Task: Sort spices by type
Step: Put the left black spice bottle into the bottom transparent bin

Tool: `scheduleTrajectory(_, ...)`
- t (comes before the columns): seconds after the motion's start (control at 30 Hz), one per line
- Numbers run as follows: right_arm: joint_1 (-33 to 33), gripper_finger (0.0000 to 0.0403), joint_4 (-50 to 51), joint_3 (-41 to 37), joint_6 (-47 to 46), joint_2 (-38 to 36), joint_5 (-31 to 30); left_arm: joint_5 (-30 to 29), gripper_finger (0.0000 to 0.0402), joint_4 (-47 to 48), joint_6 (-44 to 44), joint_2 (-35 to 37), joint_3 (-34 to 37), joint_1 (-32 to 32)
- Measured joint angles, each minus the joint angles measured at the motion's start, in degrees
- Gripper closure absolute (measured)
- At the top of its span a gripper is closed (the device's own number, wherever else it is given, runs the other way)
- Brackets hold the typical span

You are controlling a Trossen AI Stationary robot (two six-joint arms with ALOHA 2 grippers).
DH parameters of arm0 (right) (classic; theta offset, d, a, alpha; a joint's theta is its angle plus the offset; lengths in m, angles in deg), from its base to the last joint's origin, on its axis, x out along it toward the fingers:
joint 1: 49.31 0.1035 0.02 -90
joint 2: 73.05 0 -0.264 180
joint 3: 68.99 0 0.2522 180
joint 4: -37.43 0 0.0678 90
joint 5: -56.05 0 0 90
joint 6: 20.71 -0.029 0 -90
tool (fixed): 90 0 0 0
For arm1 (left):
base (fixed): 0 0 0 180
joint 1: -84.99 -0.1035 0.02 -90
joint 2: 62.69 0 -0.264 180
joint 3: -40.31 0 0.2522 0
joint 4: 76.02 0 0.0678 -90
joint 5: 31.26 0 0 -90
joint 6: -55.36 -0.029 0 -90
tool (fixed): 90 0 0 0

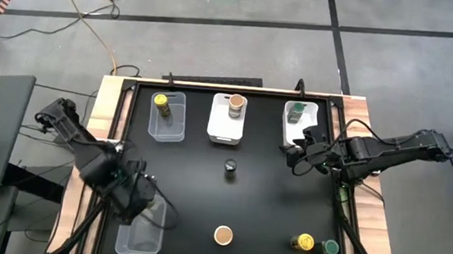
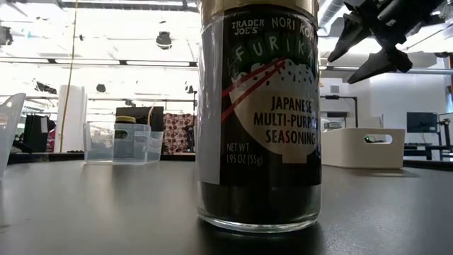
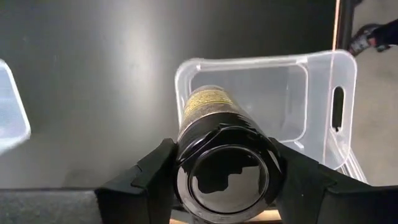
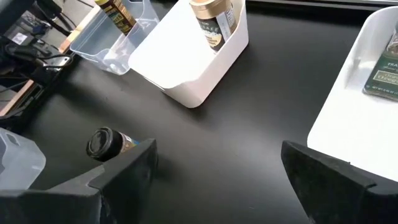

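Note:
My left gripper (image 1: 140, 195) is at the near left, shut on a dark-capped spice jar (image 3: 208, 109) above a clear bin (image 3: 323, 93). My right gripper (image 1: 300, 154) hovers open beside the far-right white bin (image 1: 313, 122), which holds a green-topped jar (image 1: 296, 111). A yellow-topped jar (image 1: 160, 101) stands in the far-left clear bin, a tan-topped jar (image 1: 236, 103) in the middle white bin. On the black table stand a dark-topped jar (image 1: 230, 169) at the centre, and a tan-topped jar (image 1: 223, 236), a yellow-topped jar (image 1: 305, 242) and a green-topped jar (image 1: 330, 248) near the front edge. My left gripper pinches the jar's black cap (image 3: 186, 162) between its two fingers (image 3: 155, 171), one on each side. The fingers come from above, pointing down. The jar hangs upright below them, lifted clear of the table, over the clear bin's corner.
The near-left clear bin (image 1: 142, 231) sits at the table's front left corner, partly under my left arm. Raised rails (image 1: 344, 195) frame the table. Open black surface lies between the far bins and the jars at the front.

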Motion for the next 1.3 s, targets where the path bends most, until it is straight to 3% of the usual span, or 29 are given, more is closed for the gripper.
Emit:
scheduleTrajectory(0.3,0.0,0.003,0.0,0.0,-0.8,0.0,0.0,-0.6,0.0195,-7.2,5.2,-1.7,6.5,7.9)
scheduleTrajectory(0.9,0.0,0.003,0.0,0.0,-2.9,0.0,-0.1,2.4,0.0195,-17.3,3.5,-1.7,21.2,8.4)
scheduleTrajectory(1.3,0.0,0.003,-0.4,0.0,-4.0,0.0,-0.2,3.8,0.0195,-20.1,1.9,-1.6,24.8,8.4)
